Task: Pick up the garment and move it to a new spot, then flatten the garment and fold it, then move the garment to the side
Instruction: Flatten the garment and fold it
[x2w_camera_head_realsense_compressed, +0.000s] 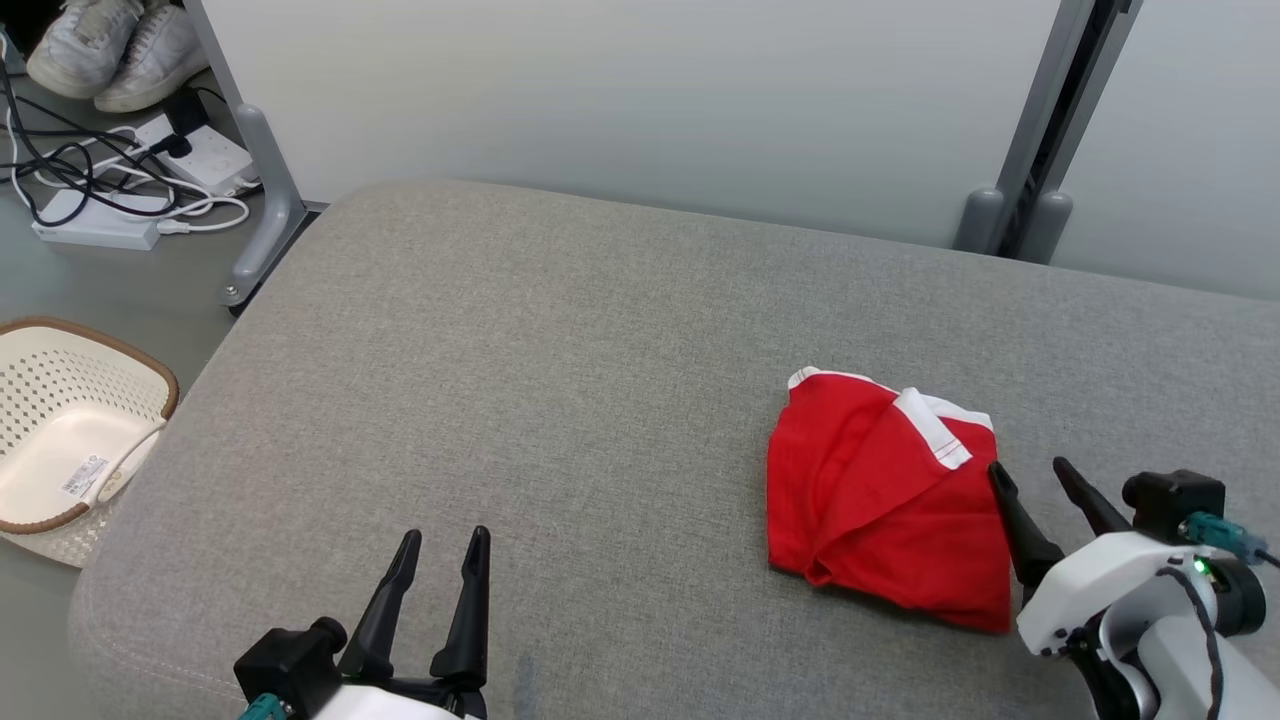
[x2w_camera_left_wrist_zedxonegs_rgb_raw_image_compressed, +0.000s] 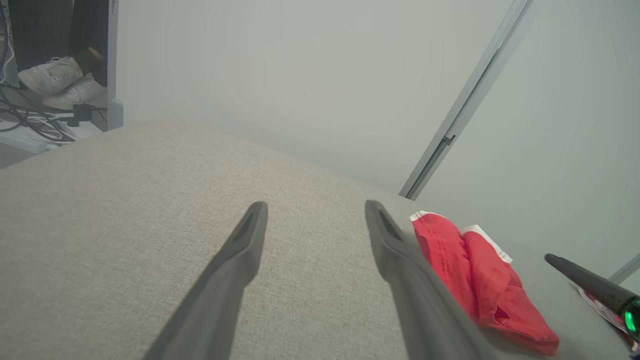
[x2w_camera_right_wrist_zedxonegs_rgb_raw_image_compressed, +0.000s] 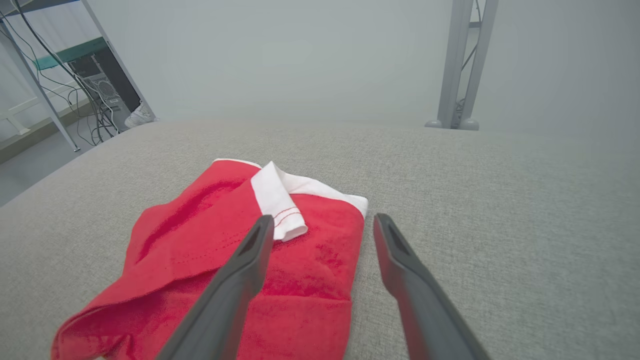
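The left gripper (x2w_camera_head_realsense_compressed: 445, 540) sits at the lower left of the head view. Its two dark fingers (x2w_camera_head_realsense_compressed: 468, 605) are parted and point forward, leaning slightly right, and the white left wrist (x2w_camera_head_realsense_compressed: 290, 665) shows at the bottom edge. The right gripper (x2w_camera_head_realsense_compressed: 1028, 470) is at the lower right on the white right wrist (x2w_camera_head_realsense_compressed: 1100, 580), which carries a green light (x2w_camera_head_realsense_compressed: 1200, 567). Its fingers are also parted and slant up and to the left. In both wrist views the fingers stand wide apart.
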